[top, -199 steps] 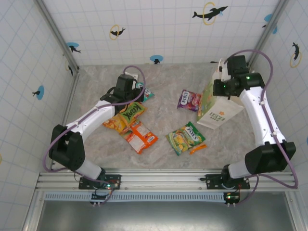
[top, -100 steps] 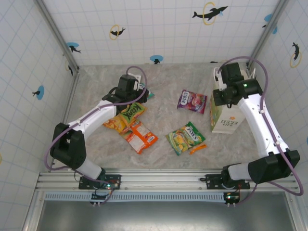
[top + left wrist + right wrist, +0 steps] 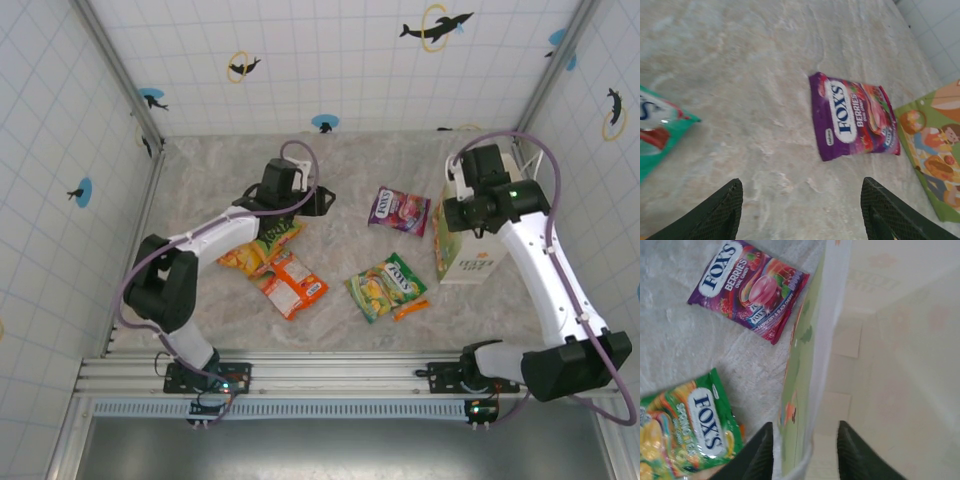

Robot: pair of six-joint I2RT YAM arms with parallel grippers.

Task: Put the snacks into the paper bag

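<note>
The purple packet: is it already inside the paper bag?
No, the purple packet lies flat on the table, outside the paper bag.

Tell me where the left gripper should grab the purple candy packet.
Probably the short end facing the left gripper, from above: the purple packet lies flat on the table, so only an edge can be pinched, and that end is clear.

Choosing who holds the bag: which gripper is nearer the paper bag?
Right. The right gripper straddles a wall of the paper bag; the left gripper hovers well left, beyond the purple packet.
</note>
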